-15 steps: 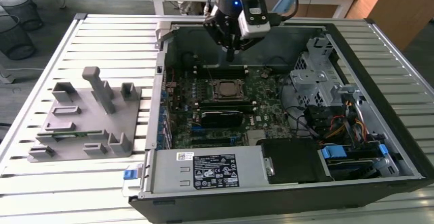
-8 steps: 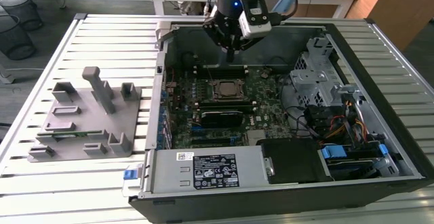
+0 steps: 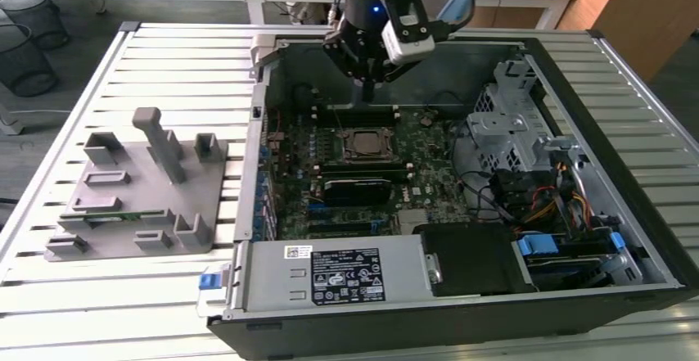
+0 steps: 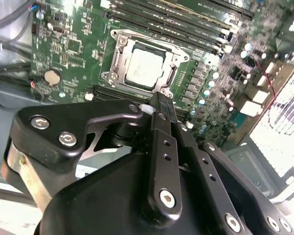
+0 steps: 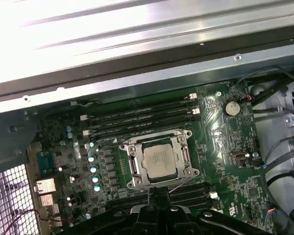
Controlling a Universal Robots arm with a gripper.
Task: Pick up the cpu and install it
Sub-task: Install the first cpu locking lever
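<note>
Silver-grey cpu [image 5: 159, 160]: lies flat and square inside the socket frame [image 5: 131, 164] on the green motherboard [image 3: 431, 144]; from this I judge it already seated rather than waiting to be picked up.
Socket latch: I cannot tell whether the retaining frame is locked down.
Gripper [image 3: 369, 93]: hangs over the board just beyond the socket, by the memory slots [image 5: 137, 117], tip pointing down and apart from the chip.
Claw: drawn together into one narrow tip, with nothing held.
Computer case [image 3: 628, 91]: lies open on its side on the slatted table [image 3: 164, 58], giving the arm access from above.
Grey holder block [image 3: 142, 189]: sits at the exterior view's left, well apart from the case.
</note>
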